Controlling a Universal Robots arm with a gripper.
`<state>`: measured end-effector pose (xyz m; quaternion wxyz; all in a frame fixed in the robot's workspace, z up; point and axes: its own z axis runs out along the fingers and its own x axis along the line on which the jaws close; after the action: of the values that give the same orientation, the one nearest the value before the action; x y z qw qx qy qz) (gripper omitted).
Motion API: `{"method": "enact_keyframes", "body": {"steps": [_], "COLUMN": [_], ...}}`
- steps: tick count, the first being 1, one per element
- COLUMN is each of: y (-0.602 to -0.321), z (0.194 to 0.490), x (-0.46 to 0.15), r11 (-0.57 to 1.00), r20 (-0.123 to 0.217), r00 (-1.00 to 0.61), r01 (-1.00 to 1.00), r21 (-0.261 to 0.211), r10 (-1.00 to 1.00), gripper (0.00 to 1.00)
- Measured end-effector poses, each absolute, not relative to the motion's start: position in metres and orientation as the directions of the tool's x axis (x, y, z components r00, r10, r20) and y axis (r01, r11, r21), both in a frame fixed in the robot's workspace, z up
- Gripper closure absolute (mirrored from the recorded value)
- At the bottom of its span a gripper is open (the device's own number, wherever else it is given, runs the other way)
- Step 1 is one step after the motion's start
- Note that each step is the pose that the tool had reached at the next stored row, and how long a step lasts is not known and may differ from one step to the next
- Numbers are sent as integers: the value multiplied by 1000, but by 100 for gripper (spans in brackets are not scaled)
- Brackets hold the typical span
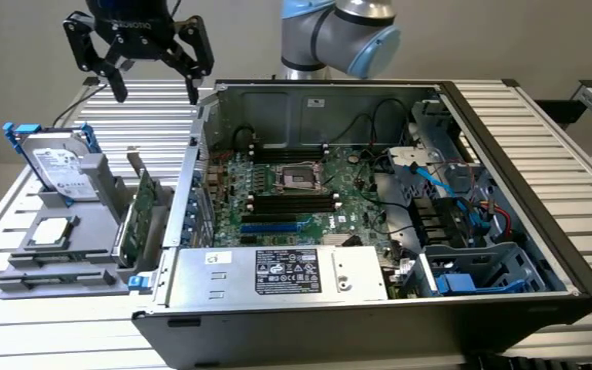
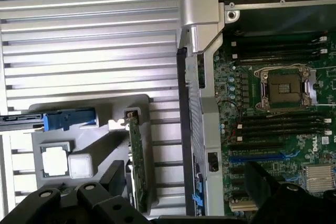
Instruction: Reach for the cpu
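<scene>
- The end effector (image 1: 156, 86) hangs high over the counter (image 1: 39, 343), fingers spread wide, holding nothing.
- The cpu (image 1: 52, 231) lies flat in the gray holder (image 1: 70, 274), well below the end effector and toward the exterior view's left.
- A hard drive (image 1: 58, 166) and a card (image 1: 139, 208) stand in the holder too.
- The case (image 1: 265, 96) has an empty socket (image 1: 301, 176).

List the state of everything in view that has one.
cpu: lying flat in the grey holder, nothing touching it.
gripper: jaws open, empty, raised well clear of the cpu.
hard drive: standing on edge in the holder, leaning back.
green card: standing on edge in a holder slot.
computer case: side open, inside exposed.
motherboard socket: no chip in it.
</scene>
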<state>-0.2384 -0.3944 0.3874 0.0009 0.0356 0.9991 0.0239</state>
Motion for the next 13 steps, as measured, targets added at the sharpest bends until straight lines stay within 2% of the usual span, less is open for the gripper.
{"method": "enact_keyframes", "body": {"steps": [13], "y": [-392], "z": [385], "x": [-298], "r11": [996], "r20": [0], "r00": [-997], "r01": [71], "r21": [48], "r10": [71], "gripper": [1]}}
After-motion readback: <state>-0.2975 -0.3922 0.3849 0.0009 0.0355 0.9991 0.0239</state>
